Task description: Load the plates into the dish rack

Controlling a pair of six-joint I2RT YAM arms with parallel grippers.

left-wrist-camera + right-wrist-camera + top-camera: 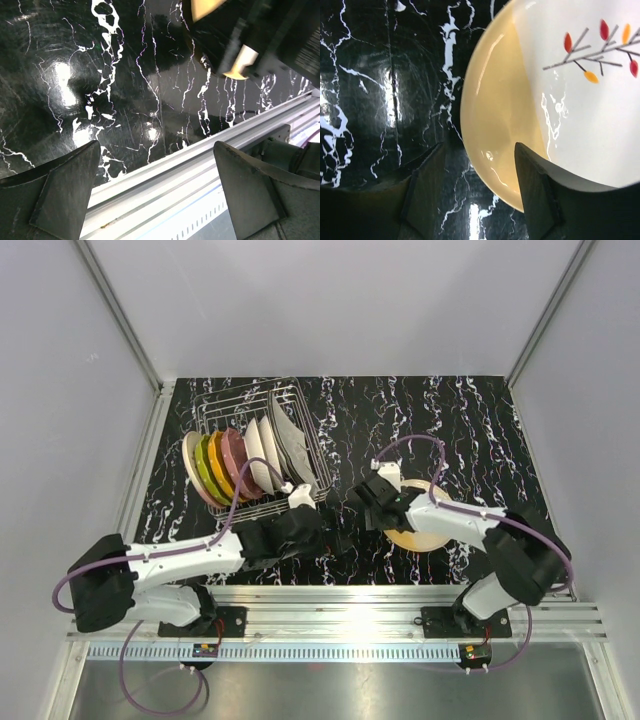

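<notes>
Beneath right tool (479, 150), plate (490, 100) rim sits between parted jaws.

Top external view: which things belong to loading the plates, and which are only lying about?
For the job: silver wire dish rack; coloured and white plates standing in it; yellow-rimmed white plate with leafy-branch pattern.
Not for the job: black marbled tabletop; aluminium rail.

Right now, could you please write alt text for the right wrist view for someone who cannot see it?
A yellow-edged plate with a white centre and a twig of coloured leaves lies on the black marbled table; its rim shows between the open fingers of the right gripper.
</notes>
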